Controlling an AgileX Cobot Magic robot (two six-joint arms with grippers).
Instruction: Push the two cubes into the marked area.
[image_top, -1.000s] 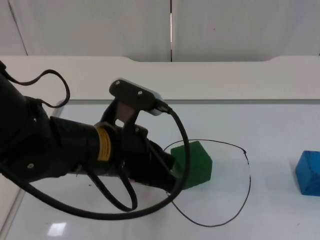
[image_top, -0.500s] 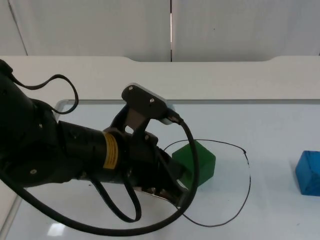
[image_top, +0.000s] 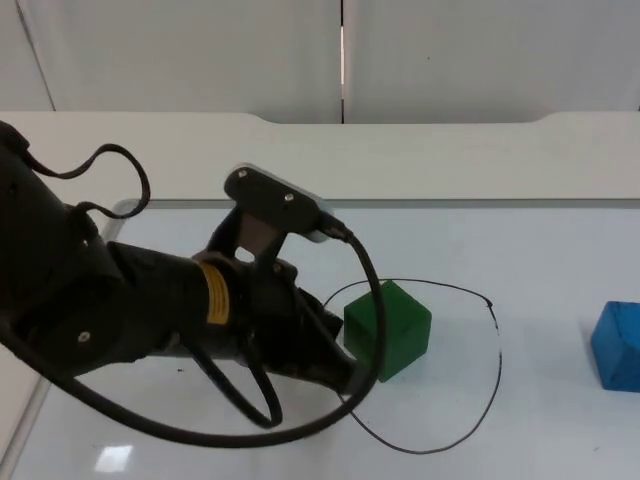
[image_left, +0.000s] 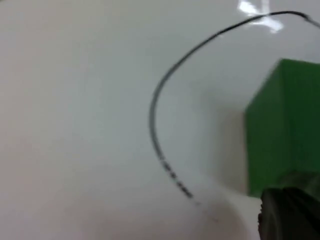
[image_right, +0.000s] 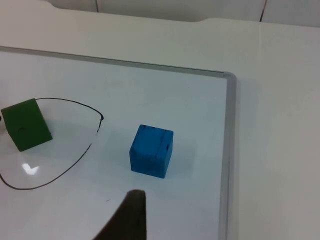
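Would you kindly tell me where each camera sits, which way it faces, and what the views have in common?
Top view: fixed above, looking down and forward at the whiteboard; the left arm reaches to the green cube.
Left wrist view: on the left arm, looking along its tool at the green cube and the drawn outline.
Right wrist view: on the waiting right arm, over its tool, facing the blue cube.
Shared: all three show the green cube and outline.

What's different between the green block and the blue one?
The green block sits inside the drawn black outline; the blue block sits outside it, farther right. The left hand is right beside the green block, while nothing is near the blue one. Both are cubes resting on the whiteboard.
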